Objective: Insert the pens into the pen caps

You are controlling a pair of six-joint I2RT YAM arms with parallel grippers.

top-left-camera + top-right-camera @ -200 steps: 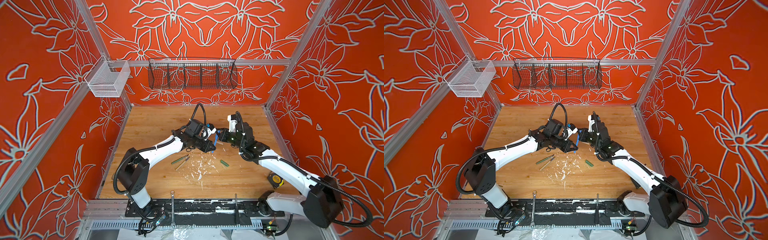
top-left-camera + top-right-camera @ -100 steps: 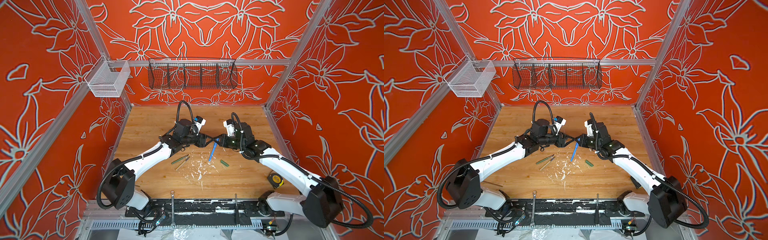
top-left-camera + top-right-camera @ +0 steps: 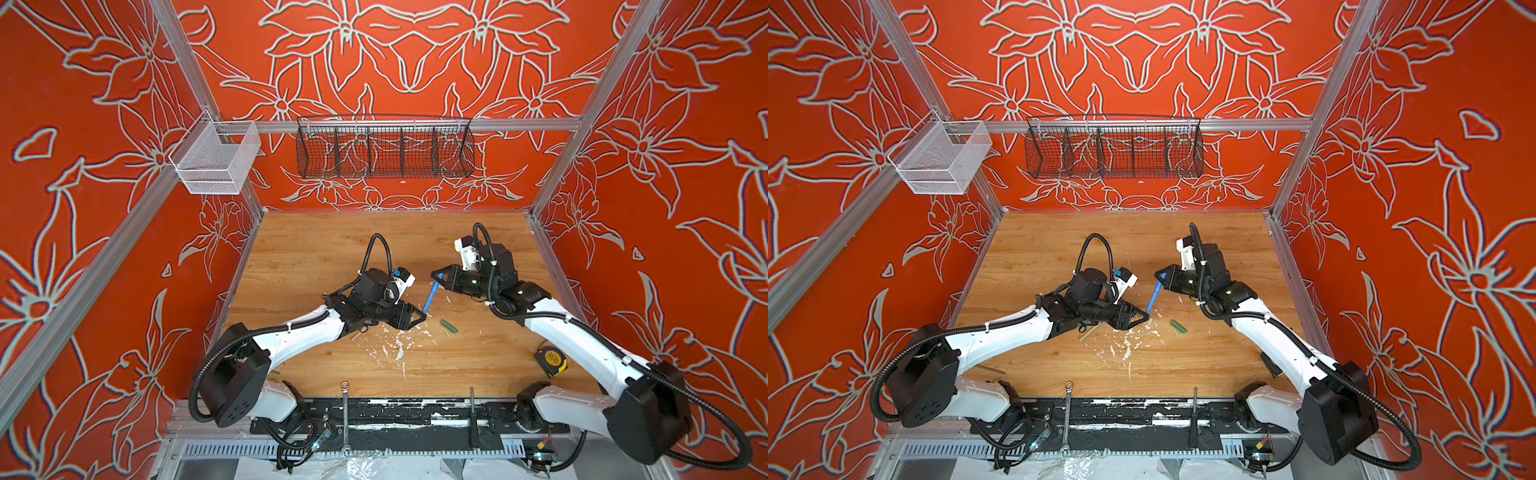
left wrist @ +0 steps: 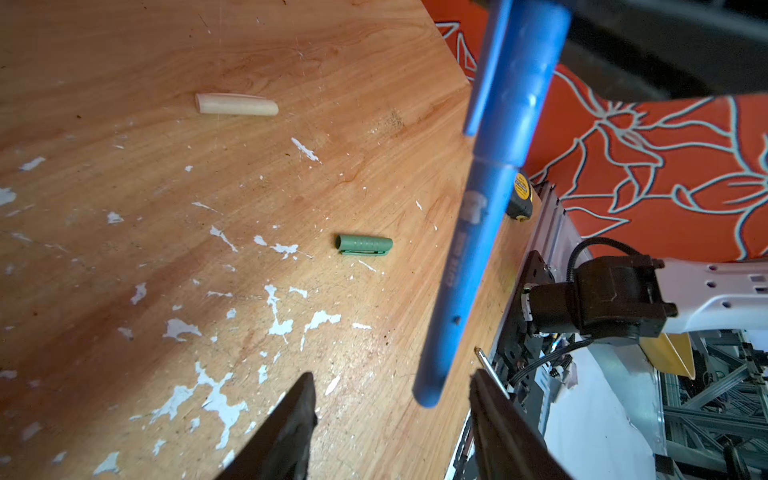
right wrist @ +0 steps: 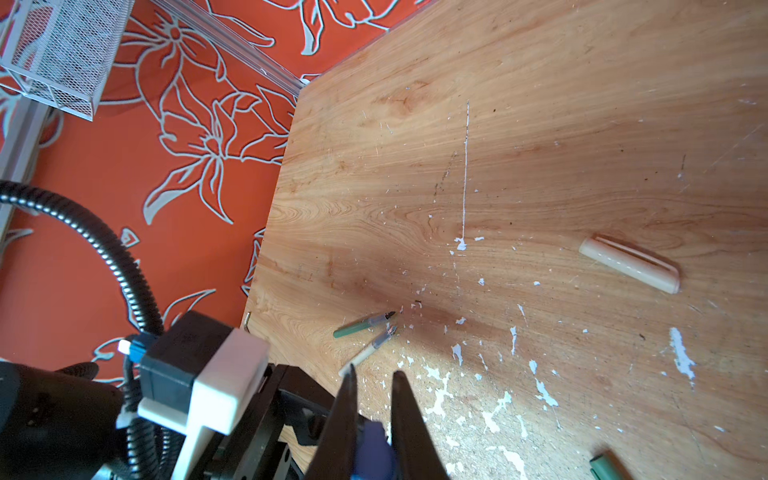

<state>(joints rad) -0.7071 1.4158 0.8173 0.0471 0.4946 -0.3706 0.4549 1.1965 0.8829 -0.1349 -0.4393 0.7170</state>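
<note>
Closing on the capped blue pen (image 4: 469, 257) on the left side.

Nearest, leaving green pen (image 5: 357, 327) and tan pen (image 5: 365, 352) lying uncapped side by side on the table (image 4: 124, 62), with green cap (image 4: 364, 246) alone nearby. Bringing the left gripper (image 4: 390, 376) in, jaws now standing about half spread either side of the pen's tail, apparently clear of it. Farther on, keeping the right gripper (image 5: 375, 370) pinched tight on the pen's capped end, carrying it slanted above the table, with tan cap (image 4: 237, 104) lying loose. Marking one of three pairs as joined, two remaining.
</note>
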